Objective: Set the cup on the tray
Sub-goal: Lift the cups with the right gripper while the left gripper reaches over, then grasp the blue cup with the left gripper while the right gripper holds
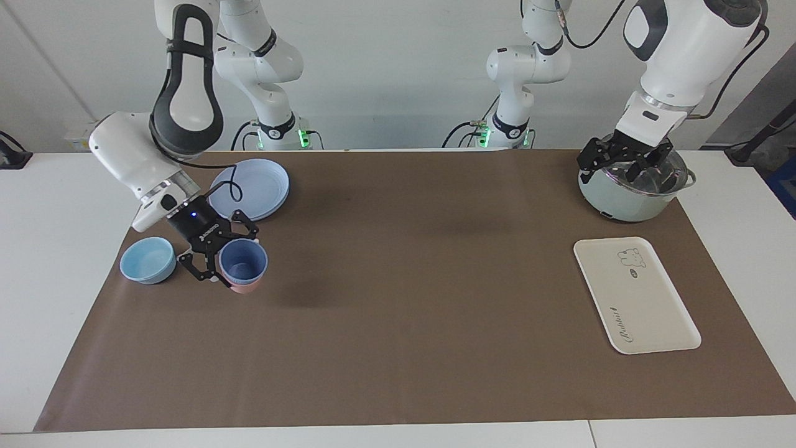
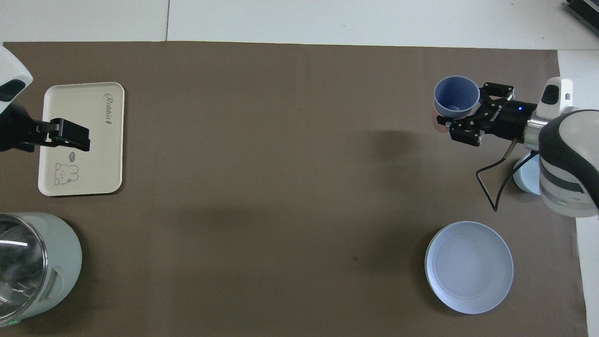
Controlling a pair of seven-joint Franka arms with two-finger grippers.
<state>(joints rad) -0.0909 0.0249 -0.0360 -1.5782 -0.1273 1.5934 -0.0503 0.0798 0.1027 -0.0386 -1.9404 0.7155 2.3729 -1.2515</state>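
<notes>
My right gripper [image 1: 224, 254] is shut on the rim of the periwinkle-blue cup [image 1: 243, 261], holding it mouth-up above the brown mat, over the spot beside the light-blue bowl [image 1: 147, 260]. A salmon-pink tumbler [image 1: 242, 287] shows as a thin band just under the cup and is mostly hidden by it. From overhead the cup [image 2: 456, 97] covers all but a sliver of the tumbler [image 2: 437, 122]. The cream tray [image 1: 634, 295] lies bare at the left arm's end of the table. My left gripper [image 1: 625, 163] waits open in the air over the tray.
A pale-green pot [image 1: 634, 186] with a glass lid stands nearer the robots than the tray. A round lavender-blue plate [image 1: 250, 188] lies nearer the robots than the bowl. The brown mat [image 1: 410, 280] covers the table's middle.
</notes>
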